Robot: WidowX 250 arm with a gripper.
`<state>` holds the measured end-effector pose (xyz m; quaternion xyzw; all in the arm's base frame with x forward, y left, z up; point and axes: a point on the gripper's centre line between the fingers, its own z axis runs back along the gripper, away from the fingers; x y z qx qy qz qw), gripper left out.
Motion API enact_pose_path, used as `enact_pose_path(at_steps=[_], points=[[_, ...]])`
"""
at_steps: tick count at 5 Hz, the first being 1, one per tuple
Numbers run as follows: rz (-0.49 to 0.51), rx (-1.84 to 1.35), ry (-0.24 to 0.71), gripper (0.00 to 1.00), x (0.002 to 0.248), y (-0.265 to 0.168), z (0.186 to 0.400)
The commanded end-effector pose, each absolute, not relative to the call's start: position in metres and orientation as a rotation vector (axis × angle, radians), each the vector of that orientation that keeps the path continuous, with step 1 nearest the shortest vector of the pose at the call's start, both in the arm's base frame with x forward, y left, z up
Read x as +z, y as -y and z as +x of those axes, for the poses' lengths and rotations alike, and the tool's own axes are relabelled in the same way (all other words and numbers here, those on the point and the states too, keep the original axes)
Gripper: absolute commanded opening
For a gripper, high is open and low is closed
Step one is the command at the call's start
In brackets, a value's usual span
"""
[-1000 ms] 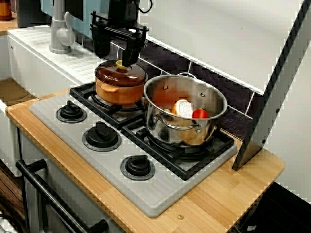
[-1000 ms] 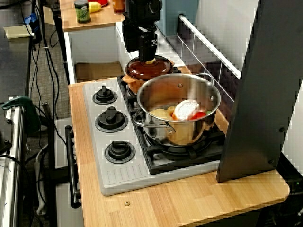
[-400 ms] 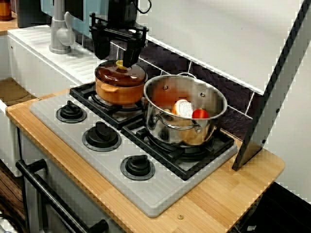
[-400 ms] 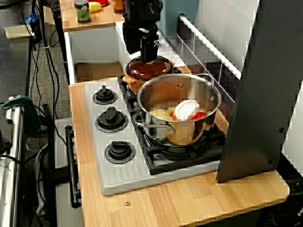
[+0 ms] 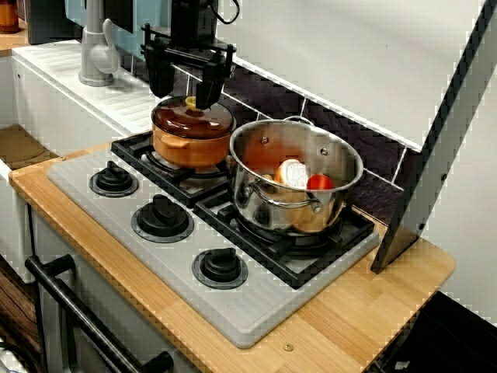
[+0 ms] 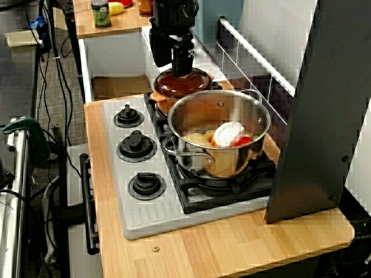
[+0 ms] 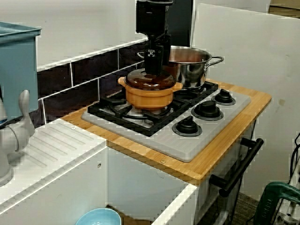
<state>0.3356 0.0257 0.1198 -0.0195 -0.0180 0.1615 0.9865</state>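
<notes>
An orange casserole pot with a dark brown lid stands on the back left burner. The lid carries a small yellow knob. My black gripper hangs straight down over the lid, open, with one finger on each side of the knob and the tips just above the lid. The high side view shows the gripper at the lid, and the sink-side view shows the gripper low over the lid. Nothing is held.
A steel pot beside the casserole holds a white-orange item and a red one. Three black stove dials line the front. A grey faucet and sink lie left, a dark slanted panel right.
The gripper has shifted only slightly over the lid, its fingers still spread around the knob. Both pots stay where they were.
</notes>
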Motion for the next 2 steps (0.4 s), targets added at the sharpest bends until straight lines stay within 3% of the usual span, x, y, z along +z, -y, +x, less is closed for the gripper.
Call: enact_pose_path(at_steps=[1,2], points=[[-0.046,0.335,0.101,1.00,0.1428,-0.0301,0.3322],[-0.040,0.338,0.097,1.00,0.1418,-0.0299,0.3325]])
